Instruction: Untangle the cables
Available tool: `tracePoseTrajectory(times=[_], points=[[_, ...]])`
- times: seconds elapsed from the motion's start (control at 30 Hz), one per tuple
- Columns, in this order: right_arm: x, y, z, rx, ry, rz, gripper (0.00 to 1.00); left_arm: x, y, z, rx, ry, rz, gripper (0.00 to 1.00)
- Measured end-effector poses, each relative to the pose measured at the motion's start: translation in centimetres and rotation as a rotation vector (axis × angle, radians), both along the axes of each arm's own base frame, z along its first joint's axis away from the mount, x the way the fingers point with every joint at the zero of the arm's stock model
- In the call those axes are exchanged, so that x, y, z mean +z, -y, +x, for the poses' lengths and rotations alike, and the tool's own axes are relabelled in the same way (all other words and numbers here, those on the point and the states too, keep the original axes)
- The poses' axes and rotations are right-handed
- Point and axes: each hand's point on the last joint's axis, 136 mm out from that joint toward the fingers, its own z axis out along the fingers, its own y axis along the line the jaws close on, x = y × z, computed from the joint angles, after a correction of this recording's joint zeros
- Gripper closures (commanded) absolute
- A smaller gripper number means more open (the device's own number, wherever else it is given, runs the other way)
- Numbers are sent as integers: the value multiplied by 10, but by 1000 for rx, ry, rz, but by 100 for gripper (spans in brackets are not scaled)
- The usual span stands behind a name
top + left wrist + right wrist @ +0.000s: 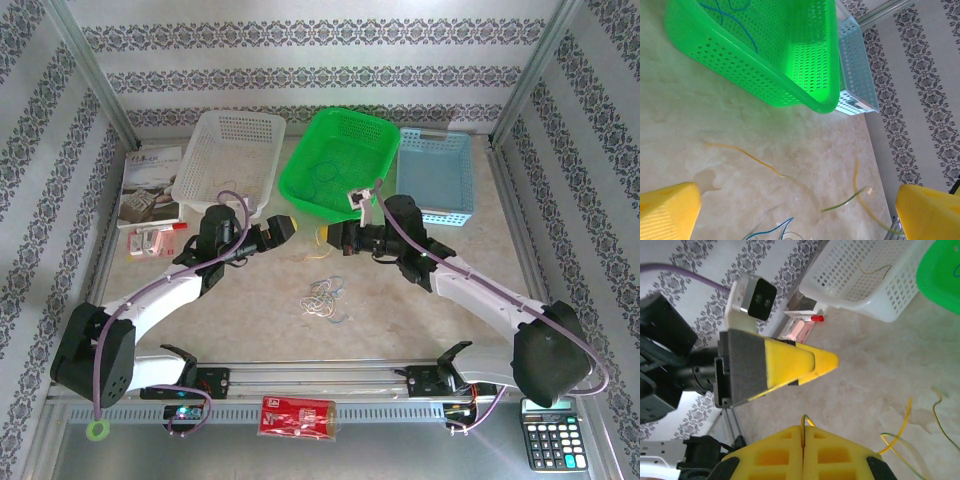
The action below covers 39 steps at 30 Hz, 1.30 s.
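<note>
Pale tabletop point(400, 300) is strewn with cables point(325, 298) at 6 o'clock; one yellow cable point(803, 419) is pinched by the right end effector point(803, 440), likely for pulling free; the left end effector point(797, 200) is held spread.

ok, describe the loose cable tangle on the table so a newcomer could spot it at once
Start at the green basket, the middle one of three at the back of the table. Come straight toward the near edge onto bare tabletop: the tangle lies there. Unlike the loops inside the green basket, it is a small loose knot of whitish, yellow and blue strands.
</note>
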Motion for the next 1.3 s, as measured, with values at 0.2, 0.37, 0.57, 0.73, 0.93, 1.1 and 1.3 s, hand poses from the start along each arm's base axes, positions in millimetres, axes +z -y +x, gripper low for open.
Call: tracePoseTrajectory(times=[0.2, 0.37, 0.57, 0.73, 0.93, 1.1, 1.3], points=[[-7, 3, 0, -7, -30, 17, 100, 0, 8, -3, -16, -8, -11, 5], [-16, 6, -2, -9, -53, 16, 100, -2, 11, -3, -19, -22, -25, 12], [-15, 9, 1, -19, -54, 22, 100, 2, 18, -4, -39, -11, -57, 20], [-22, 11, 4, -28, -68, 14, 100, 9, 27, -10, -84, 29, -93, 22], [-36, 11, 6, -32, -98, -3, 100, 21, 35, -28, -174, 79, -113, 22], [-45, 13, 11, -43, -119, -15, 100, 36, 52, -49, -302, 135, -97, 22], [-50, 12, 12, -43, -132, -22, 100, 33, 70, -70, -419, 141, -46, 23]])
